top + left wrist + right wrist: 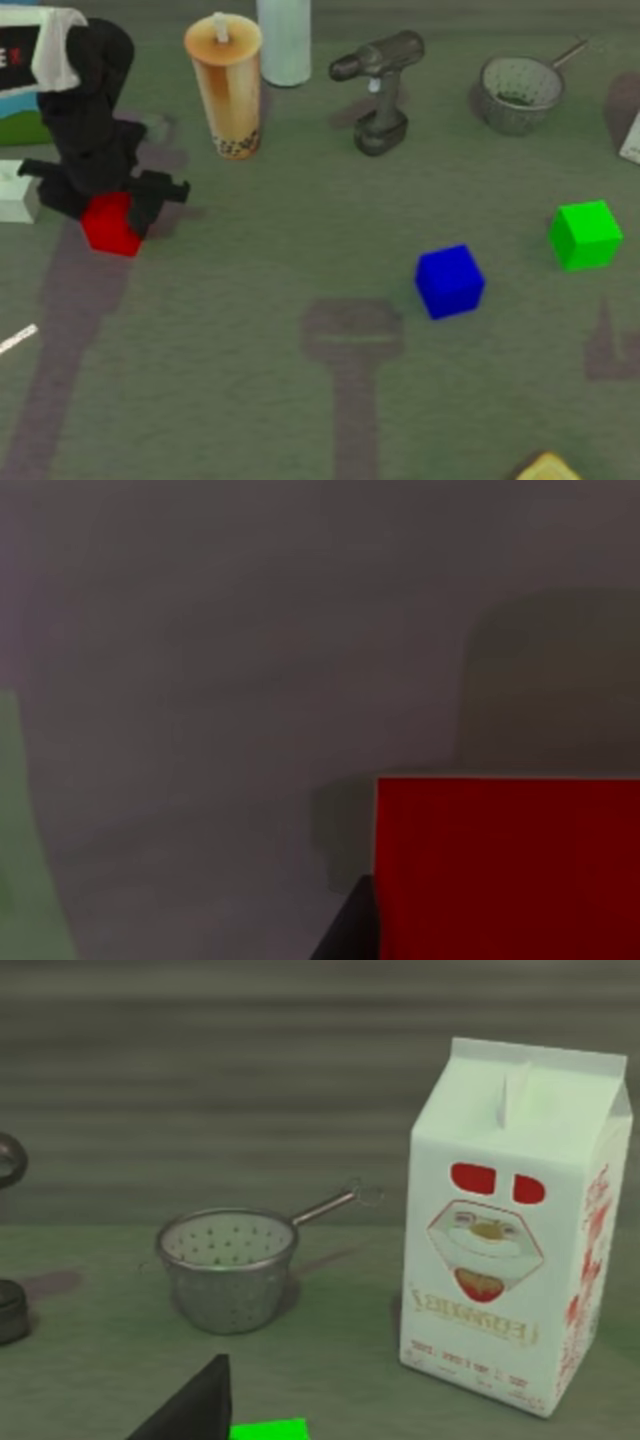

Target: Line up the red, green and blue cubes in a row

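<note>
Green tabletop: left gripper (112, 205) sits clamped on the red cube (110, 226), left of the drill (381, 85); blue cube (449, 282) and green cube (586, 234) wait rightward below it.

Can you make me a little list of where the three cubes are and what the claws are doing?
red cube: left side of the table, under the left claw
left claw: down at the red cube, one finger on each side; grip cannot be told
blue cube: right of middle, alone
green cube: far right, apart from the blue cube
right claw: not in the top view; a dark finger tip shows by the green cube in its wrist view
row: not made yet
behind: cup, drill, strainer
</note>
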{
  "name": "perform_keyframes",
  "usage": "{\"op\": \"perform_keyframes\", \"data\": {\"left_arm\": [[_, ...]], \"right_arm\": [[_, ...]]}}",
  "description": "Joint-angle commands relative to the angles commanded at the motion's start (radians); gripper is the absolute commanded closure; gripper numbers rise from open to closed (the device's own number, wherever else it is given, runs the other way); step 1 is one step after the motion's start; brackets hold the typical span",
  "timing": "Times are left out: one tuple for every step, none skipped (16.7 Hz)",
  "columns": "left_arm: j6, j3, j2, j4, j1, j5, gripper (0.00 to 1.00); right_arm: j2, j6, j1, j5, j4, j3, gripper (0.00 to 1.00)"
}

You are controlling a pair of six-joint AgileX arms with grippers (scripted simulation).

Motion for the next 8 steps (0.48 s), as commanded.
{"op": "perform_keyframes", "data": {"left_arm": [[0.000,0.000,0.000,0.000,0.000,0.000,1.00],[0.000,0.000,0.000,0.000,0.000,0.000,1.00],[0.000,0.000,0.000,0.000,0.000,0.000,1.00],[-0.001,0.007,-0.024,-0.007,0.001,0.002,1.00],[0.000,0.010,-0.024,-0.011,0.001,0.002,1.00],[0.000,0.023,-0.028,-0.025,0.002,0.002,1.00],[-0.001,0.042,-0.035,-0.049,0.004,0.002,1.00],[-0.002,0.065,-0.045,-0.084,0.008,0.002,1.00]], "right_arm": [[0.000,0.000,0.000,0.000,0.000,0.000,0.00],[0.000,0.000,0.000,0.000,0.000,0.000,0.00],[0.000,0.000,0.000,0.000,0.000,0.000,0.00],[0.000,0.000,0.000,0.000,0.000,0.000,0.00],[0.000,0.000,0.000,0.000,0.000,0.000,0.00],[0.000,0.000,0.000,0.000,0.000,0.000,0.00],[0.000,0.000,0.000,0.000,0.000,0.000,0.00],[0.000,0.000,0.000,0.000,0.000,0.000,0.00]]}}
